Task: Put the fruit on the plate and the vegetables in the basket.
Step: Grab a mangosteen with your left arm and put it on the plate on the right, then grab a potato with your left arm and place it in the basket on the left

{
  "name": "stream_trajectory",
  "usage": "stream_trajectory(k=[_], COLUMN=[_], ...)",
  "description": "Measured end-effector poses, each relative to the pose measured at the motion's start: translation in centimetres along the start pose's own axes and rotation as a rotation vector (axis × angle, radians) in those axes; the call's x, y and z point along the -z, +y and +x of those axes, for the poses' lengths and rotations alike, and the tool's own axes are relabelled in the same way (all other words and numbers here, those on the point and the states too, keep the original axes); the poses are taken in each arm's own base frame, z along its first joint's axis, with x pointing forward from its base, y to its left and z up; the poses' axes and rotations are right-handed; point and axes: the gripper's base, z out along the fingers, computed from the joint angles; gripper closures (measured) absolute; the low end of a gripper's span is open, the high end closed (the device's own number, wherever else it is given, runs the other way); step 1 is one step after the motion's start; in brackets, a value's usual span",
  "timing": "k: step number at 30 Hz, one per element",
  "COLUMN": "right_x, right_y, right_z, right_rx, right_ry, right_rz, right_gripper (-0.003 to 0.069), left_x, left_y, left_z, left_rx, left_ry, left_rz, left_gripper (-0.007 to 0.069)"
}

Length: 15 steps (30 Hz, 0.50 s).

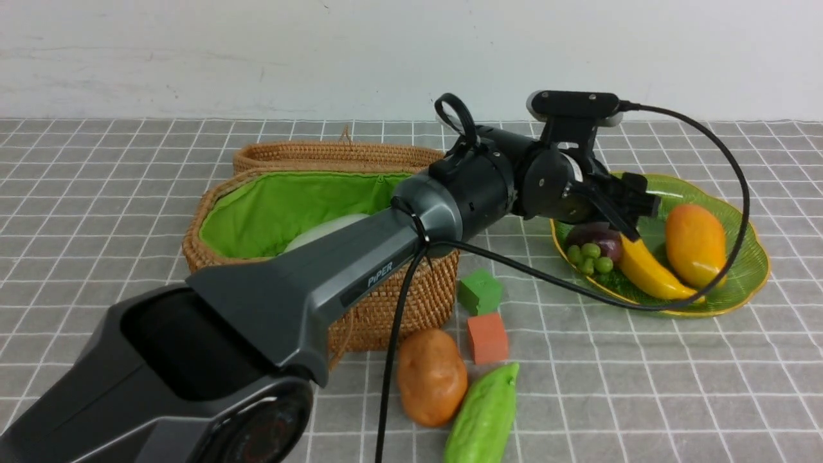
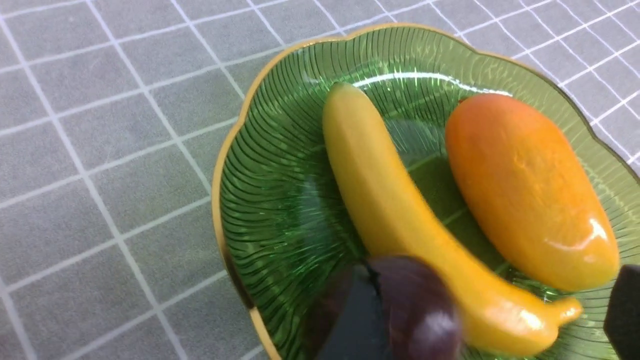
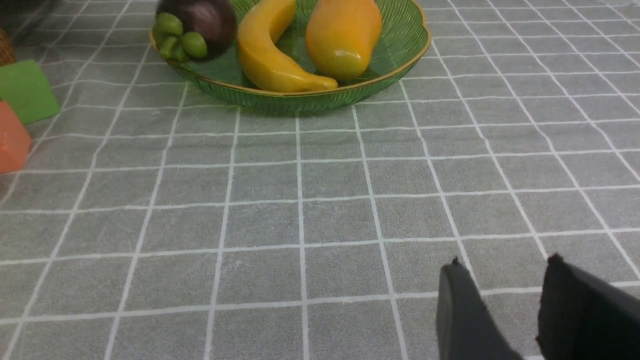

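The left arm [image 1: 360,257], stretched across the basket [image 1: 411,302], hides most of the radish [image 1: 325,230]. The left gripper [image 1: 633,215] hangs over the plate [image 1: 746,257], jaws wide. The right gripper [image 3: 502,270] has its jaws narrowly parted.

The left arm [image 1: 302,283] is dark grey, lettered "PiPER" in white. A black cable [image 1: 388,379] loops to its wrist camera [image 1: 575,103]. The right gripper [image 3: 504,261] has black fingers [image 3: 462,315].

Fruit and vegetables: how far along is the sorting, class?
Done: mango, banana and mangosteen lie on the plate; the radish is in the basket. In hand: nothing; the left gripper hangs open over the plate, the right gripper is open and empty. Remaining: potato and gourd lie on the table.
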Motion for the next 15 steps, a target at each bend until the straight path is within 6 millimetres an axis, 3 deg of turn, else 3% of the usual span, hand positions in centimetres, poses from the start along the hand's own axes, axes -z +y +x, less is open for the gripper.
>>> stream_trajectory(k=[5, 8, 11, 14, 15], right_x=[0.0, 0.0, 0.0, 0.0, 0.0], right_y=[0.0, 0.0, 0.0, 0.0, 0.0], right_z=[0.0, 0.0, 0.0, 0.0, 0.0], right_rx=[0.0, 0.0, 0.0, 0.0, 0.0], right_ry=[0.0, 0.0, 0.0, 0.0, 0.0], right_rz=[0.0, 0.0, 0.0, 0.0, 0.0], right_gripper=[0.0417, 0.0417, 0.0417, 0.0417, 0.0417], left_x=[0.6, 3.2, 6.2, 13.8, 15.3], left_y=[-0.2, -1.0, -1.9, -3.4, -3.4], left_z=[0.2, -0.9, -2.6, -5.7, -5.8], left_rx=[0.036, 0.015, -0.035, -0.143, -0.158], left_ry=[0.076, 0.178, 0.226, 0.311, 0.342], left_rz=[0.005, 0.001, 0.008, 0.025, 0.022], left_gripper=[0.0041, 0.0041, 0.0041, 0.0041, 0.0041])
